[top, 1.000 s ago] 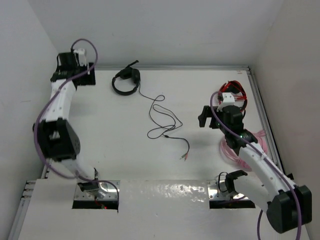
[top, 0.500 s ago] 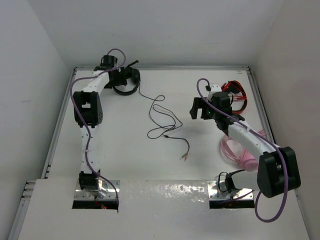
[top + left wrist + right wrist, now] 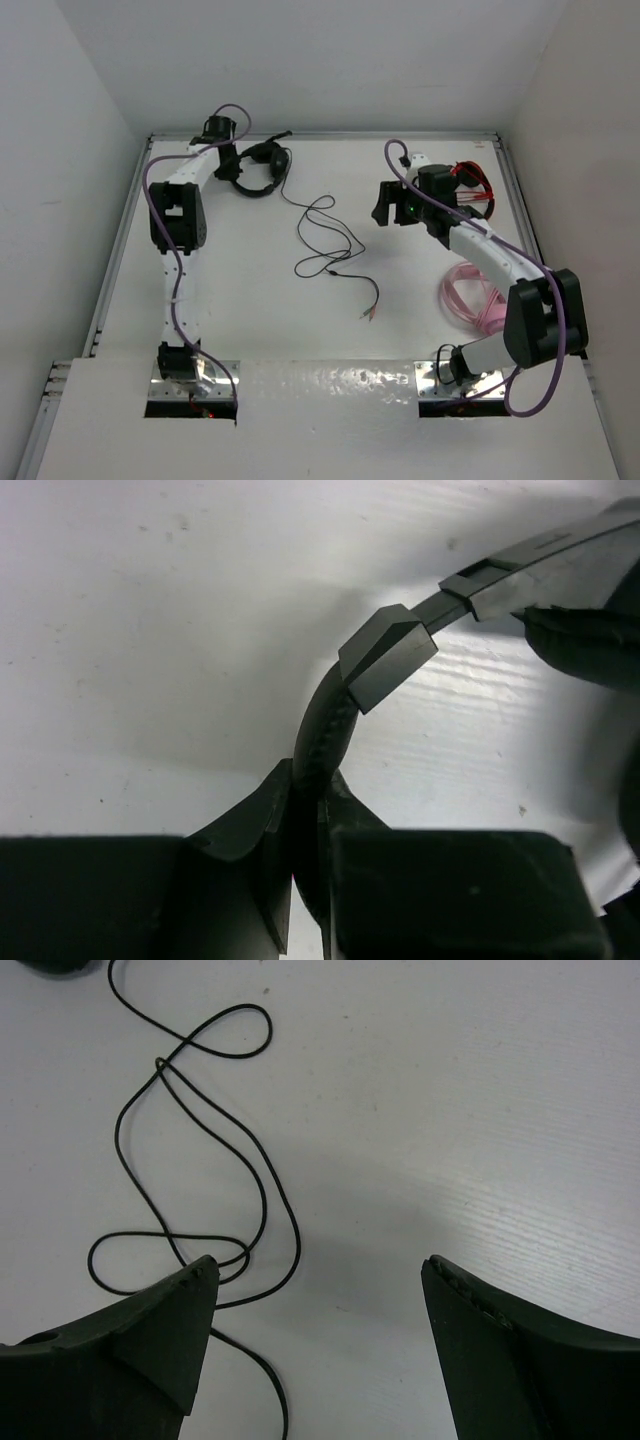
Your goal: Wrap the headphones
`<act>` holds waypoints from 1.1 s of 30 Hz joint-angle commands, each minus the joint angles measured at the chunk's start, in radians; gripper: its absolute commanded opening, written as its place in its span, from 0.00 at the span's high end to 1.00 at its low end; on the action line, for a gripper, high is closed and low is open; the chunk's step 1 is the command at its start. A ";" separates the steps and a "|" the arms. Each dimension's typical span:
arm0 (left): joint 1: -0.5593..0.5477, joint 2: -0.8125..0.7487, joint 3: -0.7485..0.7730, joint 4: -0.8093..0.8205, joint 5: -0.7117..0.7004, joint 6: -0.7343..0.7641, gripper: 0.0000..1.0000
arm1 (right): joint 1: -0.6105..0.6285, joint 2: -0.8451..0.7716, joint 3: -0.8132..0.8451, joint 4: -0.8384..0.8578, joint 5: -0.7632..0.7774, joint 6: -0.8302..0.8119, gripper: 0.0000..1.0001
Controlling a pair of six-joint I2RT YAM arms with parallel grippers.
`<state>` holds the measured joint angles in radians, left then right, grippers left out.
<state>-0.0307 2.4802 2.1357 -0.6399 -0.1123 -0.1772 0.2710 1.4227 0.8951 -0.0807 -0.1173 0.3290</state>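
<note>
My L gripper (image 3: 305, 825) is closed on the headband (image 3: 322, 730) of the headphones (image 3: 262, 166). The two fingers (image 3: 245, 845) pinch the padded band from both sides, w/ no gap visible btw. them and the band. From the pinch the band curves up and to the right, past an angular slider block (image 3: 386, 652), to an earcup (image 3: 590, 640) at the right edge of the wrist view. In the top view the headset is just to the right of this gripper, at the far end of the table (image 3: 250, 300). The boom mic (image 3: 280, 134) sticks out beyond it. I cannot tell if the headset rests on the table or is a bit lifted.

My R gripper (image 3: 315, 1280) is open, jaws wide apart, nothing btw. them. It hovers above the table. The cable (image 3: 265, 1195) lies loose in loops on the surface, ahead and to the left of this gripper. One loop passes close to the left finger in the wrist view, but I see no contact. In the top view the cable runs from the headset toward the near side, approx. midway btw. my two grippers, and ends w/ the plugs (image 3: 370, 312). The red headset (image 3: 470, 180) is just to the right of the R gripper. The pink headset (image 3: 475, 300) lies by the R arm, closer to the base.
</note>
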 commanded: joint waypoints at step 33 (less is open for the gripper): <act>0.031 -0.830 0.092 -0.242 0.425 0.101 1.00 | 0.215 0.039 -0.043 0.568 -0.418 0.053 0.02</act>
<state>-0.0105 1.6810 2.1788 -0.9436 0.2951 -0.0349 0.4778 1.5055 0.9184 0.3744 -0.5079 0.3161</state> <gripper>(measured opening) 0.081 0.975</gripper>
